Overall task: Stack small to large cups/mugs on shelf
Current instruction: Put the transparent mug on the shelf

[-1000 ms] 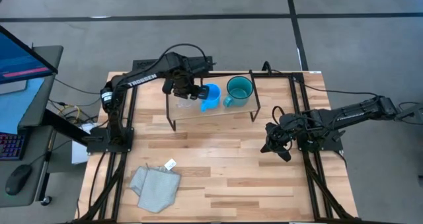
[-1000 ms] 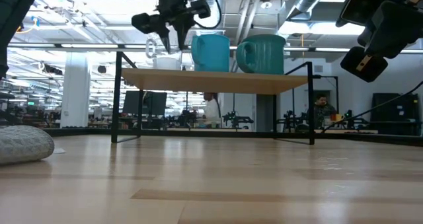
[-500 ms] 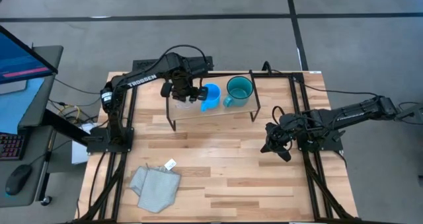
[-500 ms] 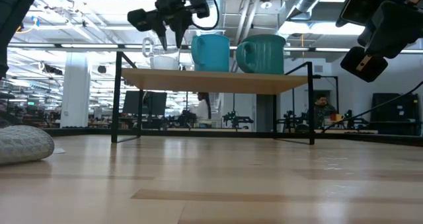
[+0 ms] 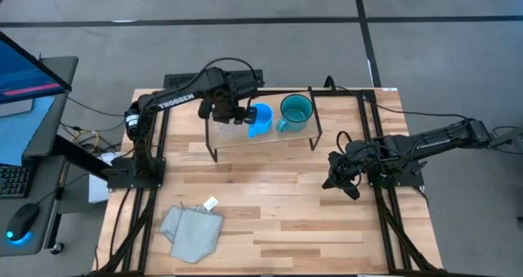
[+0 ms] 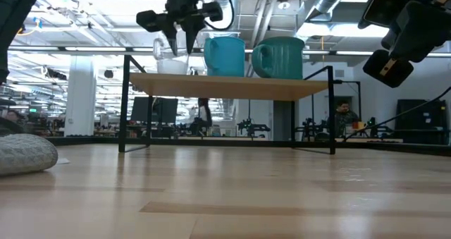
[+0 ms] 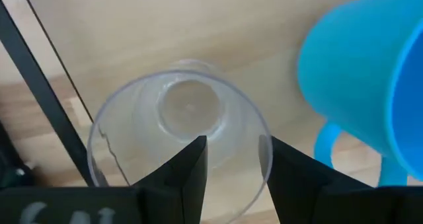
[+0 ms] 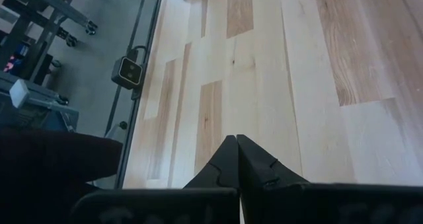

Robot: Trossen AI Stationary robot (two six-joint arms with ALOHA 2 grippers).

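On the shelf [image 5: 278,140] three vessels stand on their bases in a row: the clear glass cup [image 5: 229,128] at the left, the bright blue mug [image 5: 260,118] in the middle, and the teal mug [image 5: 295,111] at the right. My left gripper [image 7: 232,151] is open and points down over the glass cup [image 7: 178,112]. One finger stands over the cup's inside and the other by its rim on the blue mug's side [image 7: 357,85]. My right gripper [image 5: 339,183] is shut and empty, above the table's right part. My left gripper's fingers stand on either side of the glass cup's wall [image 7: 263,151], coming from above. A clear gap shows between them. I cannot tell whether either finger touches the rim.
A grey cloth [image 5: 192,230] lies near the table's front left, with a small white tag [image 5: 211,202] beside it. The shelf's black wire legs [image 6: 125,101] stand at its ends. Bare tabletop lies between the shelf and the near edge.
My left gripper has hardly moved above the shelf, staying over the glass cup. The mugs have kept their places.
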